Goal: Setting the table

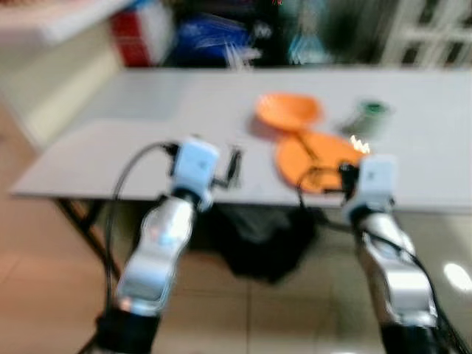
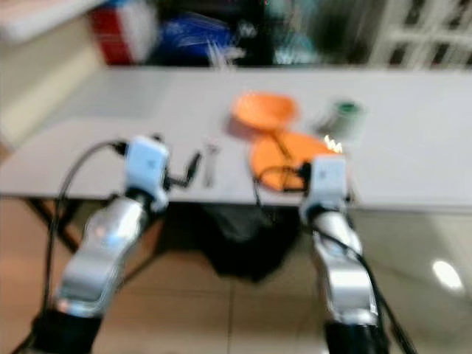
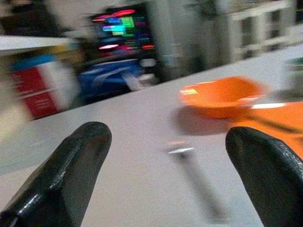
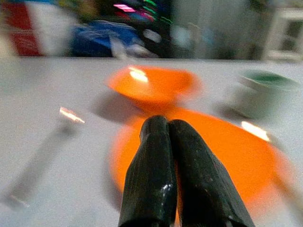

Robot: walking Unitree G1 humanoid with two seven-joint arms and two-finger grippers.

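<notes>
Partly set: bowl [image 1: 288, 110], plate [image 1: 317, 159], cup [image 1: 371, 115] and spoon [image 3: 196, 177] already on desk [image 1: 110, 147]. Left pincer [image 3: 165, 189] spread apart, spoon just ahead. Right pincer [image 4: 173, 170] pressed together, empty, plate just ahead. Arranging apparently left.

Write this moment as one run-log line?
left gripper: open, over grey table | right gripper: shut, near flat orange plate | shallow orange bowl: behind plate
</notes>
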